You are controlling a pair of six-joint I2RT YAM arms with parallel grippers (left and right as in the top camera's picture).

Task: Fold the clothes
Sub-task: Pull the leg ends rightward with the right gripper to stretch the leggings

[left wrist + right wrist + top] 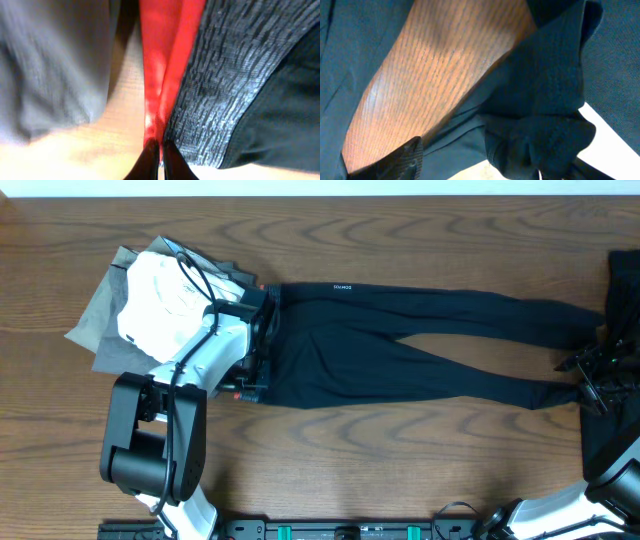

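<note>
Wood-grain table bears leggings; left gripper pinches their red edge, right gripper's jaws unreadable.

The left arm is built of smooth white shells joined to bulky matte-black cylindrical joint housings. A thin black cable loops along its upper side. The left gripper ends in two slim, dark fingertips that narrow towards their ends, while the right arm shows the same white shell and runs into the right gripper, a black, angular assembly with thin dark wires about it.
</note>
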